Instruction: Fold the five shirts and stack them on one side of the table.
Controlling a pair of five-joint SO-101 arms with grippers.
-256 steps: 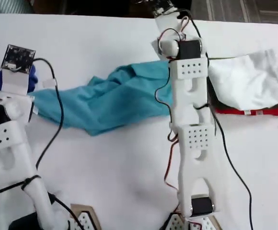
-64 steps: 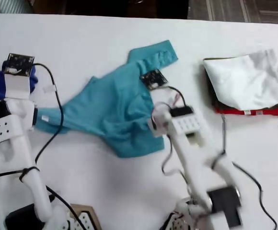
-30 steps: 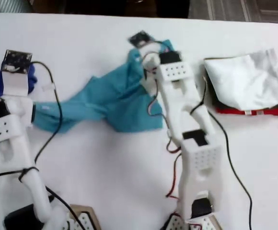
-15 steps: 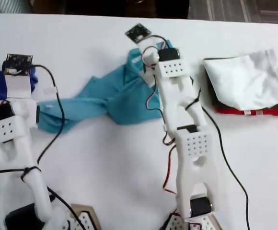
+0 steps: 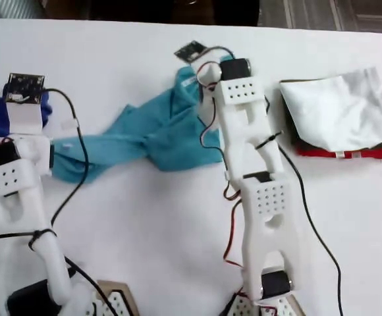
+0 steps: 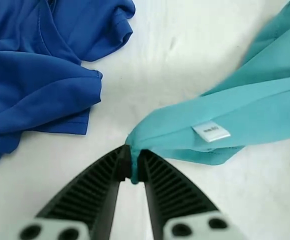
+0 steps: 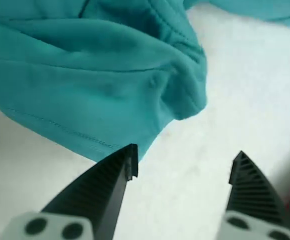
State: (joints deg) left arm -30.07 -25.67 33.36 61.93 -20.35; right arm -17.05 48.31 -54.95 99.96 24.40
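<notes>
Left jaws: the left gripper (image 6: 132, 167) is pinched tight on a corner of the teal shirt (image 6: 245, 115), with a white label (image 6: 211, 132) just beside the pinch.
Right jaws: the right gripper (image 7: 185, 167) is spread wide and holds nothing. It sits over bare table, just beside a bunched teal fold (image 7: 85, 75).
Teal shirt: it lies mid-table (image 5: 158, 131), drawn into a long rumpled band. Its long axis slants from the left gripper up toward the far side by the right arm (image 5: 257, 178).
Blue shirt: crumpled (image 6: 35, 75) near the left gripper, apart from the teal one.
Stack: folded shirts (image 5: 339, 112) at the table's right side, white on top and red at the bottom.
Surface: white table (image 5: 145, 224), with dark floor (image 5: 309, 12) beyond its far edge.
Hidden: the right arm covers part of the teal shirt's far end. The blue shirt is cut off at the picture's edge. The stack's middle layers are hard to tell.
</notes>
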